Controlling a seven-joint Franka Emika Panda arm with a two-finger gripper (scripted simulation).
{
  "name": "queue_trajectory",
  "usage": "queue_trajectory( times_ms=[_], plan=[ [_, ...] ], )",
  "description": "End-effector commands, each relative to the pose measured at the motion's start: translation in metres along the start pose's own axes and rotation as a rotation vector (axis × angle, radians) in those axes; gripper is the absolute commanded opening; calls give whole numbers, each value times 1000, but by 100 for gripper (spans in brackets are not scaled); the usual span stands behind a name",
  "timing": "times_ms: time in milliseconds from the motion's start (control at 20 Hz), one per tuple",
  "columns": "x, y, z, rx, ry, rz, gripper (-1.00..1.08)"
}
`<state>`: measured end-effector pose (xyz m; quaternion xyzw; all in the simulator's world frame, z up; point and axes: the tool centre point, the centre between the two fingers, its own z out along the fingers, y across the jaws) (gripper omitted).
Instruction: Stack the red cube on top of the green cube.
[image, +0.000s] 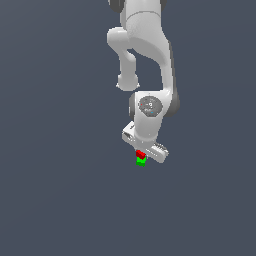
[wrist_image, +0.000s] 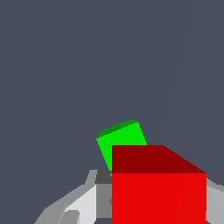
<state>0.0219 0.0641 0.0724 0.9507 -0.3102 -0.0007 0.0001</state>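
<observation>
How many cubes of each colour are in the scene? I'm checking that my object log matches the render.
Red cube: 1
Green cube: 1
Total: 2 cubes

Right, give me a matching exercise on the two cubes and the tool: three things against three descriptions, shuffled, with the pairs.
Things:
1. red cube
2. green cube
3. tool

Descriptions:
A. white, far bigger than either cube
B. partly hidden behind the other cube in the wrist view
C. just above the other cube in the exterior view

Pairs: 1-C, 2-B, 3-A
</observation>
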Motion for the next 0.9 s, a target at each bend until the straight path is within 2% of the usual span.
queue_trajectory(
  times_ms=[0, 350, 400, 850],
  plan=[
    [6, -4, 5, 1, 1, 0, -100],
    [11, -8, 11, 1, 1, 0, -100],
    [11, -8, 11, 1, 1, 0, 100],
    [11, -8, 11, 1, 1, 0, 100]
  ],
)
